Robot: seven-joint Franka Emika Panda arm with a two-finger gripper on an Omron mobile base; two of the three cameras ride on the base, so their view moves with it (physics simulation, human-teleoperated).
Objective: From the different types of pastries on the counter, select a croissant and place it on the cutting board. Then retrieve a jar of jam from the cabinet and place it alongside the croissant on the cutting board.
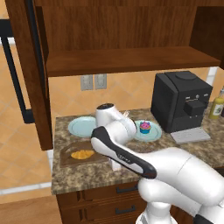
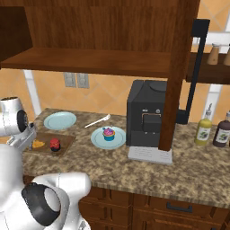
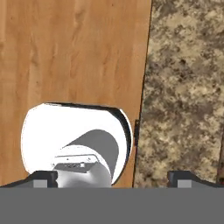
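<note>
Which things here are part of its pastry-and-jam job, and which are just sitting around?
Part of the job: croissant, jar of jam, cutting board, cabinet.
Just sitting around: coffee machine, empty blue plate, two bottles, cupcake.

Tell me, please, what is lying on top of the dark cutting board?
On the cutting board lie the croissant and the jar of jam, side by side. The arm covers the board's right part in the left view, but the right view shows that part.

Golden-orange croissant [image 1: 82,154], dark brown cutting board [image 1: 68,157], red-lidded jar of jam [image 2: 55,144], speckled brown-grey worktop [image 2: 188,166], pink-frosted cupcake [image 2: 108,133].
</note>
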